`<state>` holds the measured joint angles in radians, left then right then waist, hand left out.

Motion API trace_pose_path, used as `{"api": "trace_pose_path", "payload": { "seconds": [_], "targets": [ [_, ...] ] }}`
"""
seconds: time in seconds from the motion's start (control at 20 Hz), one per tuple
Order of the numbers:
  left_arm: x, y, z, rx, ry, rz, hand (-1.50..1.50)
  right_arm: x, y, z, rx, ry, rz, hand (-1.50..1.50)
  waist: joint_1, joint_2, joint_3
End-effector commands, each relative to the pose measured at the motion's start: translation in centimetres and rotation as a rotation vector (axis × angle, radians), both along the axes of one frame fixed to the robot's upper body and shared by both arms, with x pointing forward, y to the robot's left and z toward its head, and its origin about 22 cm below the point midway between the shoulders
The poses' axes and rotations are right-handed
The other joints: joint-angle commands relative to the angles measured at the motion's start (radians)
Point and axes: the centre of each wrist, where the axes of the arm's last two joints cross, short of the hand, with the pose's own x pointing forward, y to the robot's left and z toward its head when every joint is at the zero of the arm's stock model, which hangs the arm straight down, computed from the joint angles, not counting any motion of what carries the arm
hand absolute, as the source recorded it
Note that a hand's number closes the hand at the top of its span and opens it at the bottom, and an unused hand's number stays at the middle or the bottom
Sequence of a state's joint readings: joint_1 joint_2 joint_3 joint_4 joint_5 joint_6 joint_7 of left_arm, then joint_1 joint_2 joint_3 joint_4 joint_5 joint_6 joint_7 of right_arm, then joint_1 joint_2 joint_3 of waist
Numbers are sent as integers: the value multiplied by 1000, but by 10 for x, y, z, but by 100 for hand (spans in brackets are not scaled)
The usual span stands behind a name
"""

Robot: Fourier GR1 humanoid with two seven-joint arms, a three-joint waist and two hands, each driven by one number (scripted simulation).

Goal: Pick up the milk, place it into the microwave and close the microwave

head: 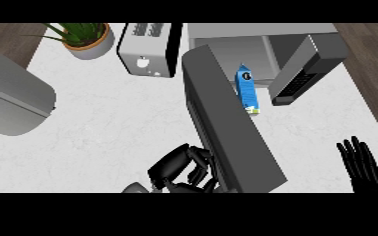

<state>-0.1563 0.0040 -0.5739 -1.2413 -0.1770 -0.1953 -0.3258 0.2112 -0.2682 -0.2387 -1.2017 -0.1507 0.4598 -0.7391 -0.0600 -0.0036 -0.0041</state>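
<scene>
At the lower edge of the head view, centre, the left hand [181,172] is seen with its fingers [193,156] curled inward and bunched together; they lie against the outer face of the microwave door [229,130] near its free end, and nothing is seen enclosed in them. At the lower right corner the right hand [359,162] is noted at rest, fingers [353,152] straight, pointing up and slightly spread, touching nothing and well apart from the door. The door is recorded as swung open, a dark slab running from its hinge at the left side of the microwave [258,31] out over the white counter [125,120] toward the viewer. Beyond the door's middle, the milk carton [249,91], blue with a white base, is found at the mouth of the microwave cavity, just beside the door's inner face; whether it sits fully inside cannot be told. To its right the dark control panel [303,80] is seen. Farther back on the left, a toaster [148,50] stands just beside the microwave, with a potted plant [85,37] near it. A rounded grey object [22,102] is noted at the left edge.
</scene>
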Motion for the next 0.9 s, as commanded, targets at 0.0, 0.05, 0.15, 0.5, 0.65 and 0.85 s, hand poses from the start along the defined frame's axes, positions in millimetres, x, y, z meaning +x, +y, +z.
{"api": "trace_pose_path", "payload": {
  "seconds": [0.0, 0.05, 0.15, 0.5, 0.65, 0.85],
  "targets": [
    [-7, -27, -11, 38, 59, -46, 150, 4, -1, 28, 77, -116, 167, -150, -15, 7, 0],
    [-8, -36, -2, 38, 42, -30, 150, 7, -2, 40, 71, -120, 187, -150, -16, 5, -1],
    [-13, -51, 5, 59, 27, -36, 150, 2, 0, 44, 97, -127, 221, -150, -27, 5, 0],
    [-16, -77, 17, 45, -19, 38, 150, 16, 19, 83, 103, -165, 345, -150, -65, 10, -1],
    [-6, -81, 22, 29, -45, 94, 150, 24, 26, 100, 81, -182, 379, -150, -88, 17, -3],
    [-2, -88, 29, 35, -77, 148, 150, 21, 33, 109, 82, -160, 425, -150, -117, 19, -3]
  ]
}}
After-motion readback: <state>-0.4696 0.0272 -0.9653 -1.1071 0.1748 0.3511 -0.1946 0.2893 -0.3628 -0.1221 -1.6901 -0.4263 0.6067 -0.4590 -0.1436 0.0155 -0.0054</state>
